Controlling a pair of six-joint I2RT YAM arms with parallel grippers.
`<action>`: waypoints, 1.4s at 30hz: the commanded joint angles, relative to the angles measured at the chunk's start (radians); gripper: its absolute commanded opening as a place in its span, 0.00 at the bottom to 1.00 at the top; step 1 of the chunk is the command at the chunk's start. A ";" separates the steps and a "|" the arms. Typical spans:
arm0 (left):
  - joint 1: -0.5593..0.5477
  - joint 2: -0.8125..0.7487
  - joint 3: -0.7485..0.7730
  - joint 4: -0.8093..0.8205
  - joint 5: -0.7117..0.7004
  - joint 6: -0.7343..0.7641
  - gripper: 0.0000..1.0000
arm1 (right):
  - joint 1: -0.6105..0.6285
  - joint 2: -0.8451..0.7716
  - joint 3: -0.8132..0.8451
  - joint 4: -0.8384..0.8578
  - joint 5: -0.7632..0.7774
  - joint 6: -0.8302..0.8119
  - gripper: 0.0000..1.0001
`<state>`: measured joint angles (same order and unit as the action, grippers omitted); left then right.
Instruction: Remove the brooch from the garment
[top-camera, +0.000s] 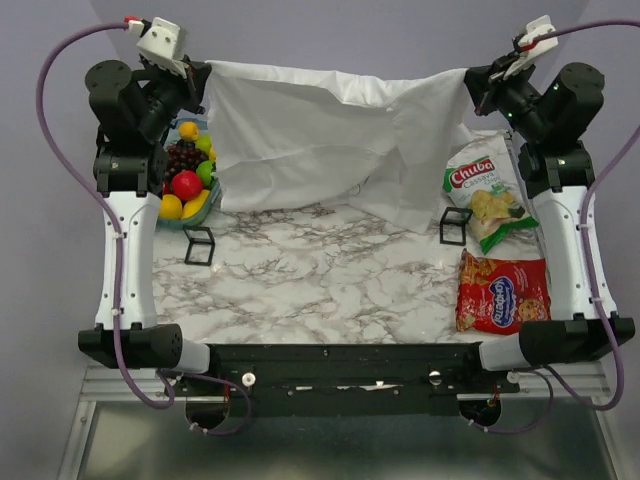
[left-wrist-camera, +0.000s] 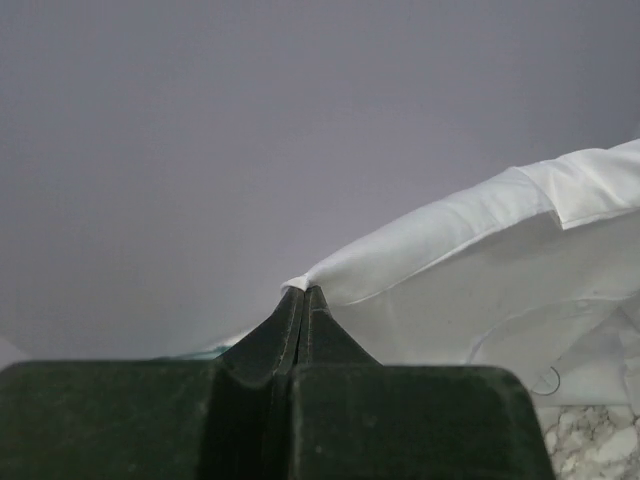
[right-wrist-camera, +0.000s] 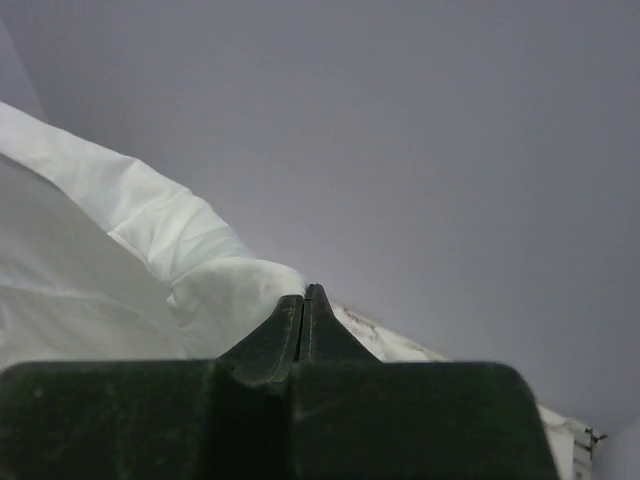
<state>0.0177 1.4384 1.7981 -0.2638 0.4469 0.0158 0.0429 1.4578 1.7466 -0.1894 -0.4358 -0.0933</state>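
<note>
**1. Grip state.** The left gripper (left-wrist-camera: 303, 290) is fully closed. Its jaws press together on a folded edge of the garment (top-camera: 320, 140), and in the left wrist view the white cloth comes straight out of the fingertip seam. The right gripper (right-wrist-camera: 303, 292) is closed the same way on a bunched corner at the opposite end. I see no gap between either pair of jaws.

**2. Position of the work.** In the top view the garment hangs between the two grippers like a curtain at the far side of the table (top-camera: 320, 290). Its upper edge sags slightly and its lower part hangs in the air above the marble surface. The fruit bowl (top-camera: 188, 180) sits just beside the left fold. The two black square frames (top-camera: 199, 245) lie in front of the cloth, the right one at the tip of its hanging corner.

**3. Brooch.** I cannot locate the brooch in any view. No dark-blue spot shows on the cloth face turned to the cameras. I judge that it lies inside a fold or on the far side.

**4. Handling.**
- **Garment:** I judge it to be thin, light and limp. It offers no stiffness and can slip from a single-layer pinch, so doubled hems or bunched corners are the better holds.
- **Brooch:** I expect it to be small, rigid and smooth.
  - **Hold:** Take it by the rim with the fingertips alone, while the other arm holds the cloth taut close beside it.
  - **Risk:** The jaws may catch fabric along with the pin, and a hard pull could tear the thin weave.
</note>
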 joint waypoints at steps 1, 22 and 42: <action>0.002 -0.038 0.063 -0.006 0.013 -0.011 0.00 | -0.002 -0.059 0.031 -0.091 -0.043 -0.042 0.00; 0.024 -0.277 0.317 0.038 0.021 -0.131 0.00 | -0.003 -0.373 0.353 -0.180 0.003 0.024 0.01; -0.028 0.338 -0.347 0.074 -0.100 0.147 0.01 | 0.018 0.102 -0.297 -0.028 -0.202 -0.063 0.05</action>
<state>0.0101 1.5951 1.3926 -0.1379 0.4049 0.0807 0.0460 1.3708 1.4731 -0.2131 -0.5507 -0.1131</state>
